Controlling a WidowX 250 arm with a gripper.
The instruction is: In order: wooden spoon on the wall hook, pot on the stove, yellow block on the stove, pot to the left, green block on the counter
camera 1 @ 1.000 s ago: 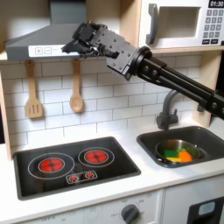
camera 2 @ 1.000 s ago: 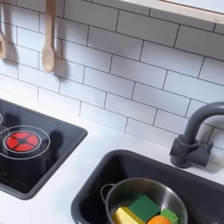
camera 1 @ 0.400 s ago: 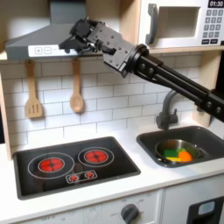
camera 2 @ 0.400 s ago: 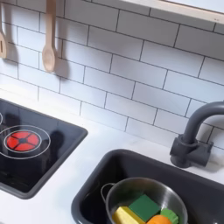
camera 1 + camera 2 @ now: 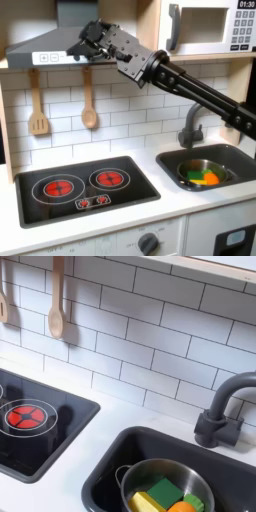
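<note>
Tiled wall [image 5: 120, 115], wooden spoon [image 5: 87, 103] beneath claw [image 5: 82, 52]

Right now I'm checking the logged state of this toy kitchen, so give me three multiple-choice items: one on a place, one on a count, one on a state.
1. Where is the pot?
A. On the stove
B. In the sink
C. On the counter

2. How many utensils hang on the tiled wall in the first exterior view?
A. One
B. Two
C. Four

3. What is the state of the wooden spoon?
A. Hanging on the wall
B. Lying on the stove
C. Standing in the pot

Answers:
1. B: the pot sits inside the sink, blocks in it.
2. B: a spatula and the wooden spoon hang side by side.
3. A: the spoon hangs on the tiles above the stove, just below the gripper.
</note>
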